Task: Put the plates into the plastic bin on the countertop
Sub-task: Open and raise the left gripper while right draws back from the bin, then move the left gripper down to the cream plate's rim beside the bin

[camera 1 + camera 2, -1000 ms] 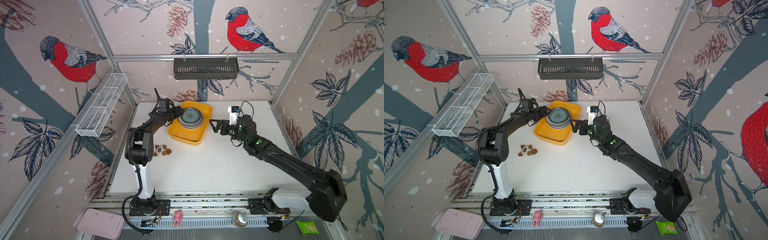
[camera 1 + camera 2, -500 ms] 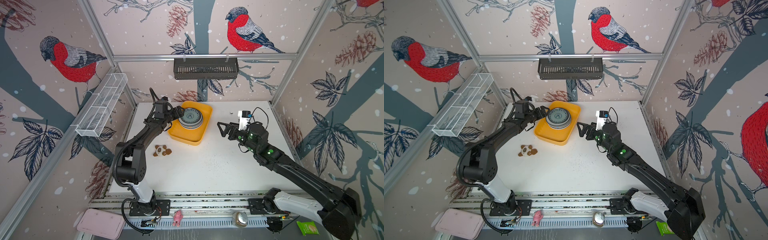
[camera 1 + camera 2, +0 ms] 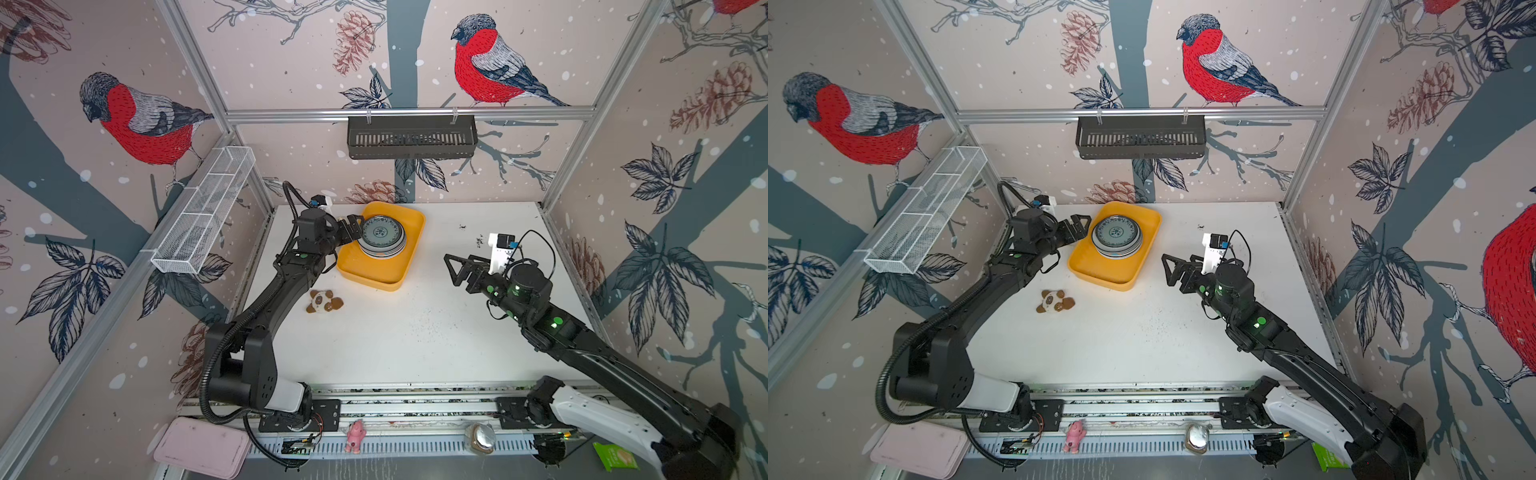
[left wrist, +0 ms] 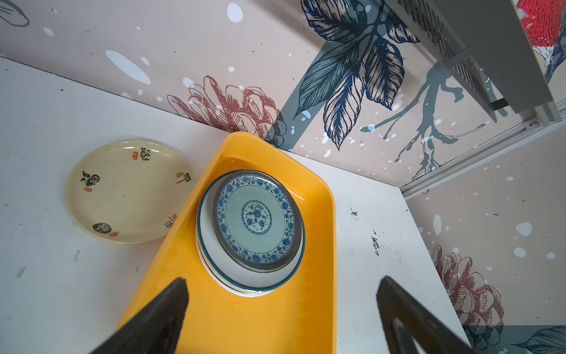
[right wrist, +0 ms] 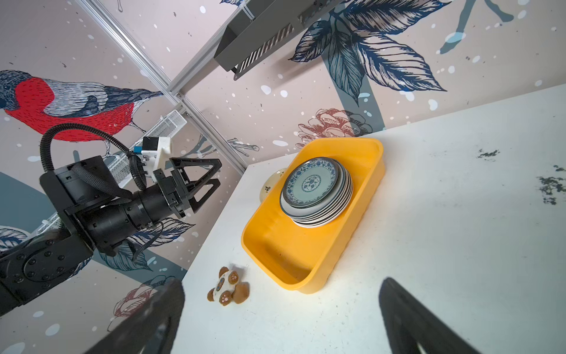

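The plastic bin [image 3: 374, 272] [image 3: 1096, 270], yellow-orange, sits at the back left of the white countertop [image 3: 415, 332]. A stack of several plates [image 3: 382, 237] [image 5: 315, 191] lies in its far end, topped by a teal patterned one [image 4: 255, 219]. A small cream plate [image 4: 128, 191] [image 5: 269, 185] lies on the countertop beside the bin; my left arm hides it in both top views. My left gripper [image 3: 353, 229] [image 4: 281, 306] hangs open and empty over the bin's near-left edge. My right gripper [image 3: 451, 270] [image 5: 281, 312] is open and empty, well right of the bin.
A brown-and-white panda toy [image 3: 324, 301] [image 5: 228, 286] lies just in front of the bin. A black slotted basket [image 3: 411, 137] hangs on the back wall and a white wire rack [image 3: 203, 212] on the left wall. A pink tray [image 3: 203, 446] lies beyond the front rail.
My left gripper has opened wider and drawn back leftward off the plate stack. My right arm has pulled away from the bin to the right, still open.
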Controlling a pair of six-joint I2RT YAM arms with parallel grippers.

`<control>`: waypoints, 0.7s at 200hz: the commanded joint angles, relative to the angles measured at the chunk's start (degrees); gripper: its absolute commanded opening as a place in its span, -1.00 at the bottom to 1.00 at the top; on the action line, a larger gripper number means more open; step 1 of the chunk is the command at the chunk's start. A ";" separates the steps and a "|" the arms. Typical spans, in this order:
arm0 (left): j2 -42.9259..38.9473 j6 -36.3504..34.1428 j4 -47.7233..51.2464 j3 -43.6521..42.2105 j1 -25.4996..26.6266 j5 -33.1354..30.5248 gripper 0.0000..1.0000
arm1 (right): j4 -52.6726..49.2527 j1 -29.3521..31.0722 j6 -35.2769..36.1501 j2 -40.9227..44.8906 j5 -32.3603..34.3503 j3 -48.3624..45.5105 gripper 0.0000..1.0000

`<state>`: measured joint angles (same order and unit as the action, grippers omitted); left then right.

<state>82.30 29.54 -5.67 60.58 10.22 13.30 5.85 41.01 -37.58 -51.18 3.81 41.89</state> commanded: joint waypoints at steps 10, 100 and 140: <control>-3.36 -2.11 -2.92 -3.08 -0.38 -2.67 0.92 | 0.00 2.75 -0.43 -0.05 3.30 0.22 0.99; -6.41 -3.90 -0.75 -7.06 -5.31 -8.18 0.92 | 2.69 4.23 3.63 -11.91 -0.22 7.77 1.00; -3.38 -3.75 -2.70 -6.72 -8.45 -4.69 0.92 | 2.85 3.78 5.98 -20.23 -2.69 14.58 0.99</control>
<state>77.56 26.59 -5.69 53.25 3.31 6.37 6.81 45.15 -34.26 -68.12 3.31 53.08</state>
